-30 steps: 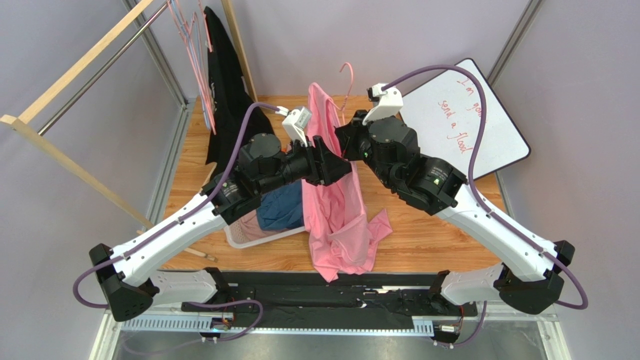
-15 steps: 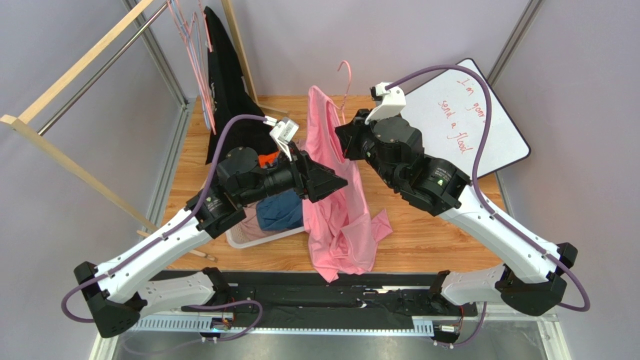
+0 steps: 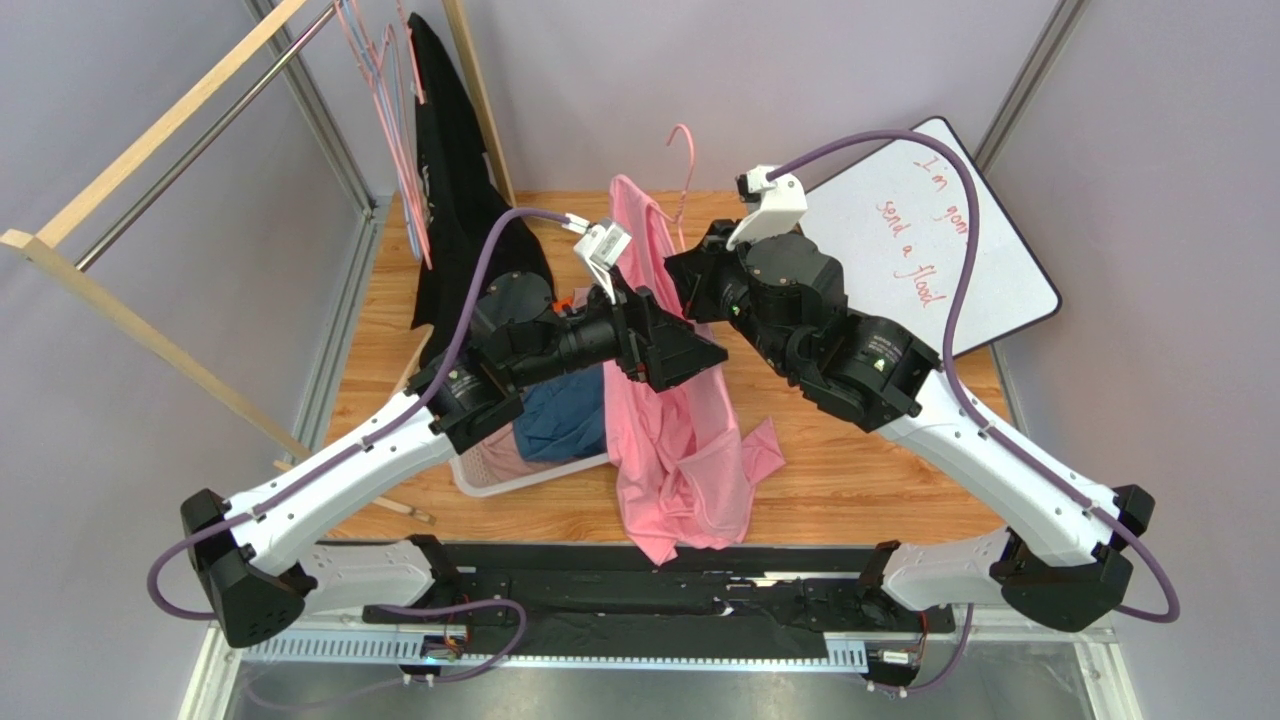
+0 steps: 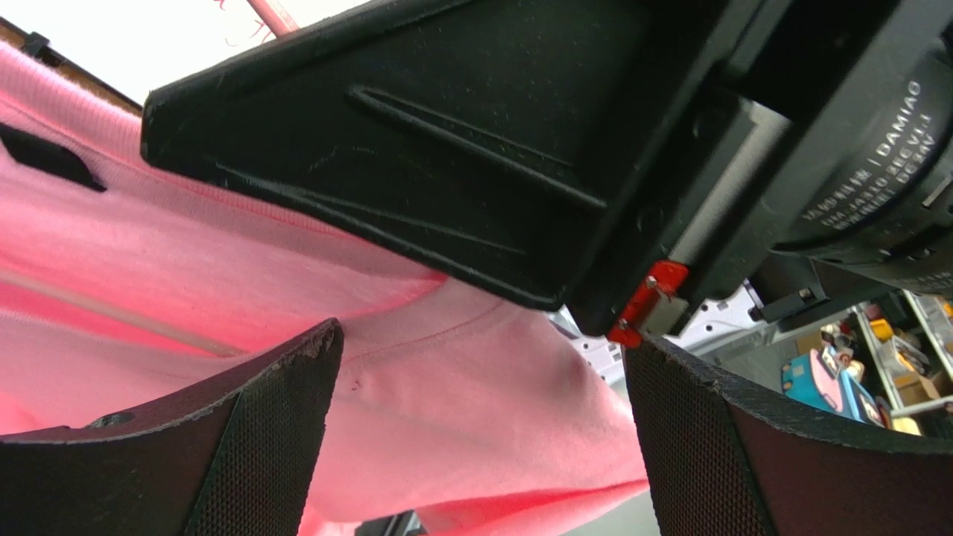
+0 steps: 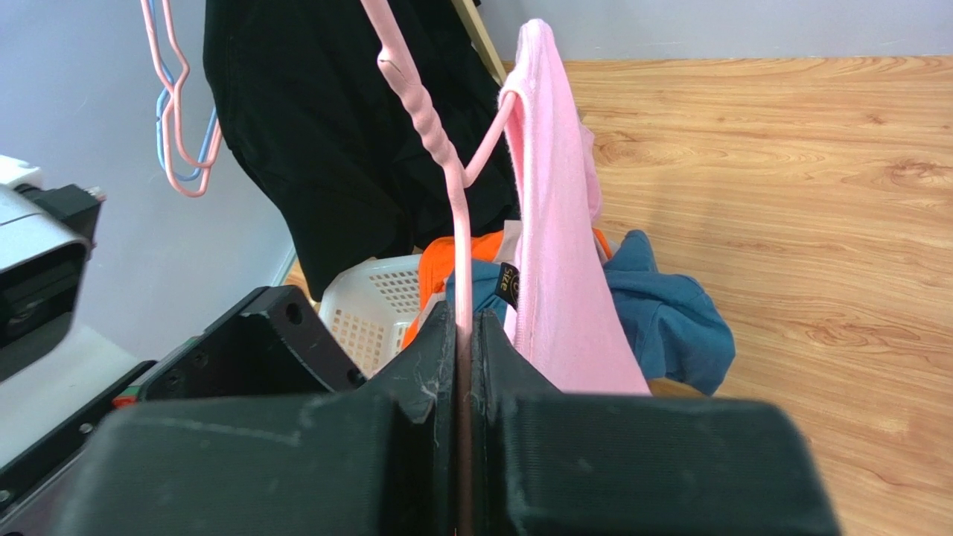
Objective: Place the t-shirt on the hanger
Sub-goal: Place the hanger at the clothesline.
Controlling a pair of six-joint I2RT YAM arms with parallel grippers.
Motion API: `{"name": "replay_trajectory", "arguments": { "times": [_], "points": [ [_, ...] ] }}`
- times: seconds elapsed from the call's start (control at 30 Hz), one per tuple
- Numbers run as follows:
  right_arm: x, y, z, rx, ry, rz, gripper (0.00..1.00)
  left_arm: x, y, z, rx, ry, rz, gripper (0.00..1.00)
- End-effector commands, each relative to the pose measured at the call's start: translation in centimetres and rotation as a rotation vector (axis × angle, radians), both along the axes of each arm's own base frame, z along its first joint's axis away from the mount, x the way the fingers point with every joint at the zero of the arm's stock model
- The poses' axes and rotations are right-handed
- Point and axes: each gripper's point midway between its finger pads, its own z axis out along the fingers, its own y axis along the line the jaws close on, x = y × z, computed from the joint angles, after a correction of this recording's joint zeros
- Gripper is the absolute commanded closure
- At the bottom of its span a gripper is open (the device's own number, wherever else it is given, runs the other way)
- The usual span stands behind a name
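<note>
While your right tool (image 5: 461,335) clamps tight on the hanger (image 5: 420,112), close the wide-open, empty left tool (image 4: 479,346) on the t-shirt (image 4: 168,257) fabric

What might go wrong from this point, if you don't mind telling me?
The t-shirt seems to hang from one side of the hanger and may slide off. The open left pincer sits very near the right pincer, so they might collide. The right pincer pinches only the hanger's thin stem, which might twist.
</note>
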Motion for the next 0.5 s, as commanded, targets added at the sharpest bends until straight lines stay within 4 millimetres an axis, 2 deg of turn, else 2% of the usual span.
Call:
{"name": "replay_trajectory", "arguments": {
  "times": [0.0, 0.2, 0.3, 0.43, 0.47],
  "points": [
    [0.0, 0.3, 2.8, 0.102, -0.058, -0.002, 1.00, 0.5, -0.8, 2.9, -0.078, -0.059, -0.009, 0.04],
    [0.4, 0.1, 2.2, 0.067, -0.071, -0.016, 1.00, 1.1, -1.3, 2.4, -0.084, -0.105, 0.011, 0.12],
    [0.4, 0.5, 1.7, 0.045, -0.072, 0.006, 1.00, 1.0, -1.7, 2.1, -0.067, -0.172, -0.019, 0.29],
    [-0.5, 1.5, 1.2, 0.042, -0.060, 0.081, 1.00, -0.3, -2.0, 1.8, -0.069, -0.245, -0.104, 0.61],
    [-0.5, 1.6, 0.9, 0.040, -0.055, 0.089, 1.00, -0.6, -2.0, 1.8, -0.070, -0.251, -0.119, 0.65]
  ]
}}
